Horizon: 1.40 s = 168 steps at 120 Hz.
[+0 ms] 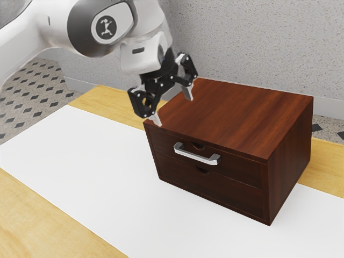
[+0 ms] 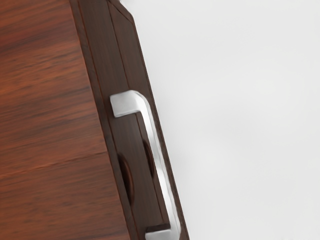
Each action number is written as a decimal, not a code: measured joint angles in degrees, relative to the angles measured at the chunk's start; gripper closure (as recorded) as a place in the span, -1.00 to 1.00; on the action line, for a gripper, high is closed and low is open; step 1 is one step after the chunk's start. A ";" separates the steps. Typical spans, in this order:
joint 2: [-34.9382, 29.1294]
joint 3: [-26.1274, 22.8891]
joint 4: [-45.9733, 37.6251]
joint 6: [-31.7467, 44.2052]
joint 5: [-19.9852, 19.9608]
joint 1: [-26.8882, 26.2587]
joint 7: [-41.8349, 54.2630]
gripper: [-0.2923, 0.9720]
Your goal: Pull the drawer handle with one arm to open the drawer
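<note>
exterior view: my arm enters from the exterior view's upper left and holds my pincer over the cabinet, at the top front corner nearest the exterior view's left. the pincer is spread wide and has hold of nothing. one of its fingers points down just at that corner, and the other hangs above the cabinet's top surface. whether the lower tip touches the wood cannot be told.

the cabinet is dark brown wood and stands on a white mat that covers the middle of the light wooden bench. its front carries two drawers, one above the other. the upper drawer sits flush with the cabinet's face. the drawer handle, a silver bar with bent ends, is fixed across that drawer's front, nearer the exterior view's left. it lies below the pincer and apart from it. the lower drawer has a small recess at its top edge, just under the handle.

wrist view: the camera looks down past the cabinet's top edge. the reddish top surface lies to one side and the white mat to the other. the narrow drawer front runs between them, with the silver handle standing out from it toward the mat. a curved recess shows in the drawer front behind the bar.
</note>
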 joint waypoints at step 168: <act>-13.37 -4.76 -15.70 -3.87 5.34 14.98 17.11 -0.54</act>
